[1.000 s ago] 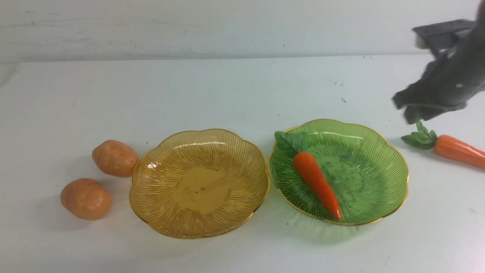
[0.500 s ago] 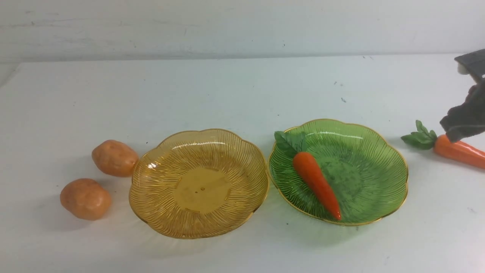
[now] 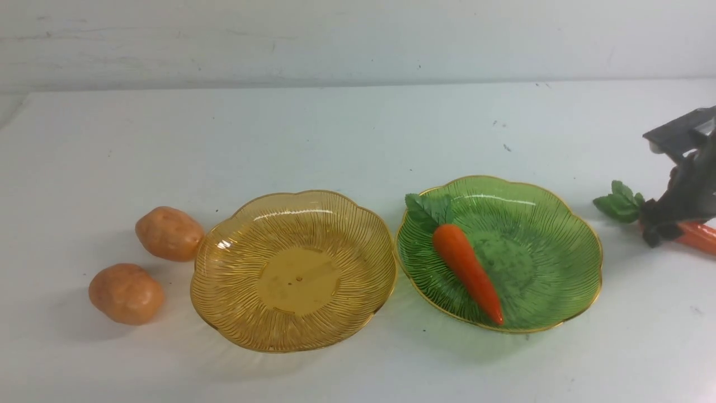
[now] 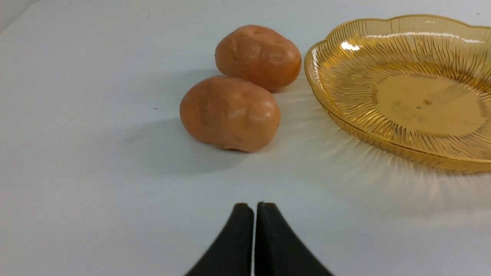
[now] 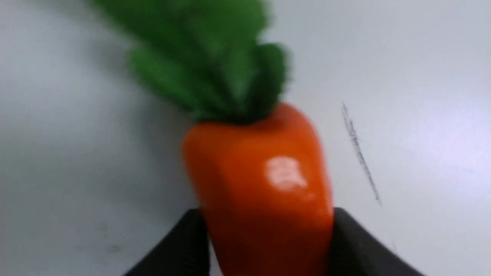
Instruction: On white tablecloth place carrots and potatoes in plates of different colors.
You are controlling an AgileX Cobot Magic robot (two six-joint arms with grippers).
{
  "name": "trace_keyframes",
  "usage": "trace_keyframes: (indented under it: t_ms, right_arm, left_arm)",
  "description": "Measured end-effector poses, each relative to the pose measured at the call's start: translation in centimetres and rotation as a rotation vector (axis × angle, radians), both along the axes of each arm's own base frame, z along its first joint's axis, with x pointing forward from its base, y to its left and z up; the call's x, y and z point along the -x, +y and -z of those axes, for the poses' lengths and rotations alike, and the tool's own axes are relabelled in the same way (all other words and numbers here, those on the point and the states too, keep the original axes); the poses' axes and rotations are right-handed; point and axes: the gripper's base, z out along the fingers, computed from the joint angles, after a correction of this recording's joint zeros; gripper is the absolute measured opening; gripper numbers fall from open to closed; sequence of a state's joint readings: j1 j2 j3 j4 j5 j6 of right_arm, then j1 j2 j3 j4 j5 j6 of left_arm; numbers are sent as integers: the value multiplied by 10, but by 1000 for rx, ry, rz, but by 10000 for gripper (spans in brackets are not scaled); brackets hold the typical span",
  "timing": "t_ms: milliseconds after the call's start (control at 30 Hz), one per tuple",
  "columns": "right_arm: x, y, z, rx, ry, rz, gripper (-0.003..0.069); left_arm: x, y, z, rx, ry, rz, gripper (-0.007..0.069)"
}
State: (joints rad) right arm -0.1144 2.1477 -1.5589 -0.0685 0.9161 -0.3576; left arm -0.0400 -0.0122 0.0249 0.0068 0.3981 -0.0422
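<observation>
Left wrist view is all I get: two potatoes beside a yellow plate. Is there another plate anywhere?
Observer: Yes, a green plate sits just right of your yellow plate.
Operator: Is anything in it?
Observer: One carrot lies inside, its leaves at the plate's rim.
Operator: What is the other arm doing?
Observer: The right pincer is closing around a second carrot that lies on the white tablecloth, right of the green plate.
</observation>
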Motion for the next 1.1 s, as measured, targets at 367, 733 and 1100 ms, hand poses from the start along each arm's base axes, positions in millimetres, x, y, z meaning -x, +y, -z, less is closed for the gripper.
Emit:
trace_keyframes:
  t_ms: [367,733,1100]
  right_arm:
    - [1,44,-130,-472,-125,113,313]
    - [16,179,-71,-453,112,-185,347]
    - [35,173,-110,-243,13,-54,491]
  left_arm:
    - [0,0,0,0,0,0,-3]
    - [0,0,0,0,0,0,-3]
    - [0,-4,0,177,6,-18,-3]
